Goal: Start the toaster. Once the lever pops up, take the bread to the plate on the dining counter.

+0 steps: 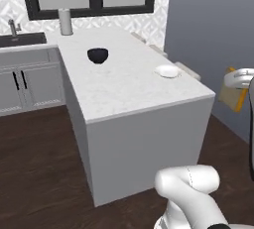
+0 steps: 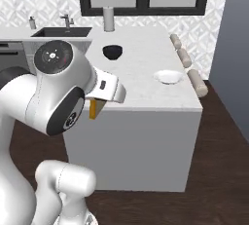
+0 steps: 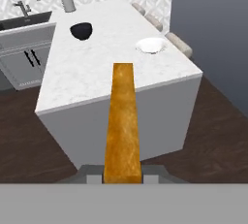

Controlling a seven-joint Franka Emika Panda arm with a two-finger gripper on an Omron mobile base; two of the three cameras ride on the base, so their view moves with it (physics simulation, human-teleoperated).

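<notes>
My gripper [image 3: 123,178] is shut on the bread [image 3: 123,121], a golden-tan slice seen edge-on and reaching out from the fingers. In the left base view the bread [image 1: 230,97] hangs in the air off the right side of the dining counter [image 1: 129,86], away from its edge. The small white plate [image 3: 151,45] lies on the marble top near the counter's right edge, beyond the tip of the slice. The plate [image 1: 167,71] has nothing on it. From the right base view the bread [image 2: 96,108] shows under my hand. The toaster and its lever are out of view.
A dark blue bowl [image 1: 97,55] sits mid-counter, left of the plate. A paper towel roll [image 1: 65,21] stands at the far end by the window. Round stools [image 2: 187,58] line the counter's right side. A sink [image 1: 22,38] and grey cabinets are at the left.
</notes>
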